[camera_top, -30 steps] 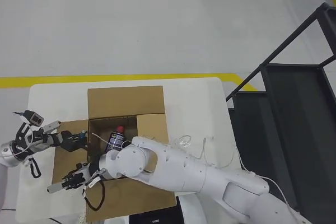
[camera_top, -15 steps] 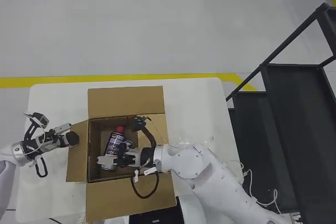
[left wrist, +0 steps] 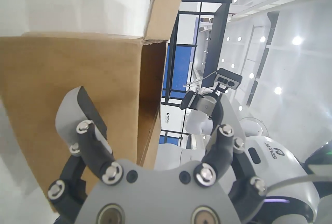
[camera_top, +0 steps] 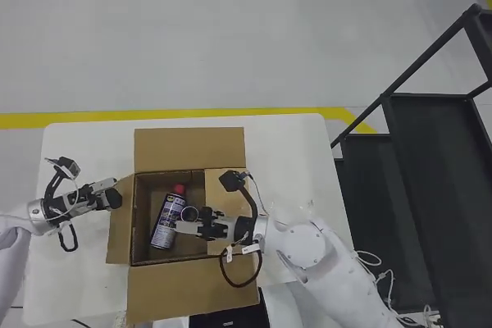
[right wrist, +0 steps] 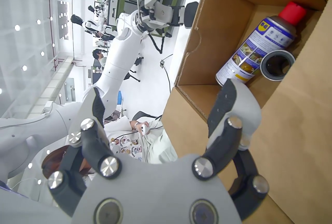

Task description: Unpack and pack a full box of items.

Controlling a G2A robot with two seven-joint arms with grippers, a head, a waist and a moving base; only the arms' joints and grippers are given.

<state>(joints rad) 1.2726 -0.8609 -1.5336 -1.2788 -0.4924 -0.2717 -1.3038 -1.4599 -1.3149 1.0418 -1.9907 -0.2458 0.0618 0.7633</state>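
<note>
Spray can (camera_top: 169,217) was noted lying on its side inside the box (camera_top: 189,148). It was judged rigid, smooth and likely to roll, best gripped mid-body. Right gripper (right wrist: 163,95) was held spread near it, and left gripper (left wrist: 153,116) was spread at the box wall.

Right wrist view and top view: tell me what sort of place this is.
Probably an industrial robot test hall or workshop: a yellow painted floor line, a black metal shelving rack, and rows of round ceiling lights.
</note>
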